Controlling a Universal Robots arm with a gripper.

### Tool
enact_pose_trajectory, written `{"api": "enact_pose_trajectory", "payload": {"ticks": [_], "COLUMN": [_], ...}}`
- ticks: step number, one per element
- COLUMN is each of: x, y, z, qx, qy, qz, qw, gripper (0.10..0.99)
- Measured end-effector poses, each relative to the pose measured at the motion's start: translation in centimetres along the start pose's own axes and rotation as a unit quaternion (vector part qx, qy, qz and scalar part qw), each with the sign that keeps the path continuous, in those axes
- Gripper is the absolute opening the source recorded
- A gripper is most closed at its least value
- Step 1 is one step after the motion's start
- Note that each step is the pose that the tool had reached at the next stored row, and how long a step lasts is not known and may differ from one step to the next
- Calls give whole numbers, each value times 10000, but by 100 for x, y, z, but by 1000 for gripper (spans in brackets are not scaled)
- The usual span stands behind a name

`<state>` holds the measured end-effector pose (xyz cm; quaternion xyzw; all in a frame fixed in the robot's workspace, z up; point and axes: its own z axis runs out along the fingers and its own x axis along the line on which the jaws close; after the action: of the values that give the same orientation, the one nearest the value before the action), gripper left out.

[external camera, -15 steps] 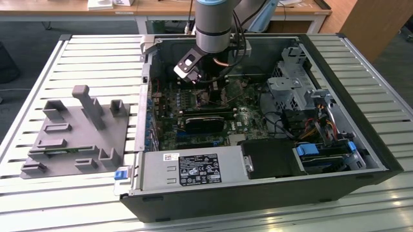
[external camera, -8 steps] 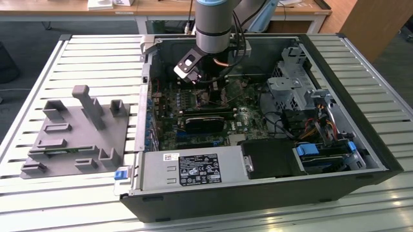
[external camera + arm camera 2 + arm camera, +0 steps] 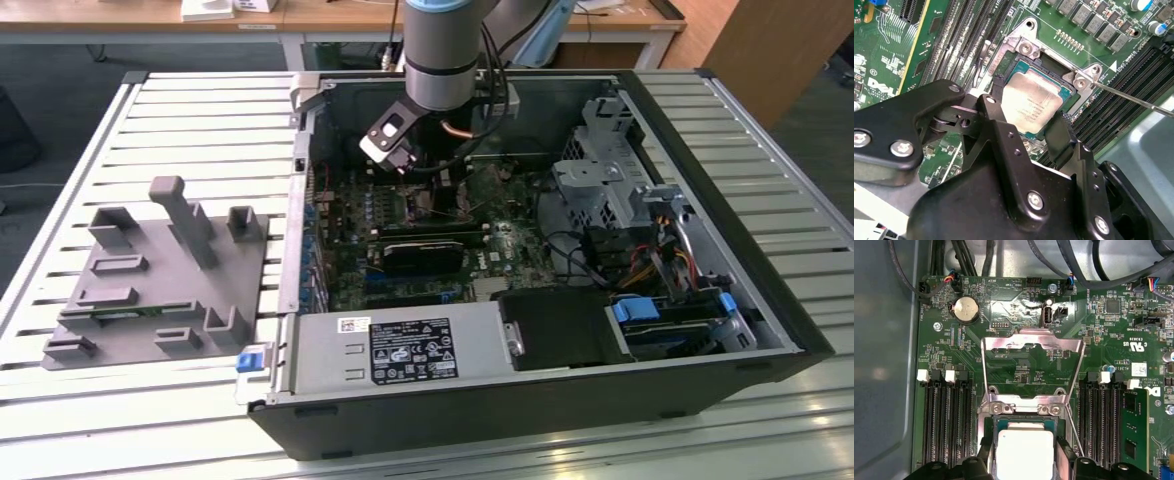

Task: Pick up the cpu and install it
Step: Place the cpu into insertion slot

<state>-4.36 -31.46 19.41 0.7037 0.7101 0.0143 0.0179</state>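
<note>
The cpu (image 3: pixel 1031 102) (image 3: pixel 1024 452), a small square chip with a silver-grey metal top, lies flat in the black socket on the green motherboard. My gripper (image 3: pixel 1027 107) (image 3: pixel 1024 456) is open around the cpu, its black fingers (image 3: pixel 1059 132) clear of two opposite edges. The socket's metal load plate (image 3: pixel 1031 342) is swung up and open, and its thin lever (image 3: pixel 1134 97) stands free. In the exterior view the arm reaches down into the open computer case (image 3: pixel 534 410), with the gripper (image 3: pixel 434 190) low over the board.
Memory slots (image 3: pixel 949 425) flank the socket on both sides. Black cables (image 3: pixel 1074 260) run past the board's edge. A grey plastic tray with upright pegs (image 3: pixel 147 280) sits on the slatted table at the exterior view's left. The power supply (image 3: pixel 400 350) fills the case's near side.
</note>
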Motion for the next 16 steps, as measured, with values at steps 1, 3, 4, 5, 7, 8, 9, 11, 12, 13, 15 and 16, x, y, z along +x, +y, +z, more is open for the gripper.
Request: {"api": "enact_pose_trajectory", "payload": {"ticks": [1,3,4,5,7,8,9,11,12,13,15,16], "x": [-1,-1,-1,-1,-1,-1,-1,-1,-1,-1,-1,-1], "y": [0,0,0,0,0,0,1,3,3,4,5,5], "z": [-1,-1,-1,-1,-7,-18,-33,-69,-85,-102,-117,-121], "qx": [1,1,1,1,2,2,2,1,1,1,1,1], "qy": [-1,-2,-2,-2,-12,-16,-16,-16,-16,-16,-15,-16], "qz": [0,0,0,0,-1,-1,-1,-1,-1,-1,0,0], "qw": [10000,10000,10000,10000,10000,10000,10000,10000,10000,10000,10000,10000], "gripper": [604,604,604,604,604,604,604,604,592,592,471,471]}}
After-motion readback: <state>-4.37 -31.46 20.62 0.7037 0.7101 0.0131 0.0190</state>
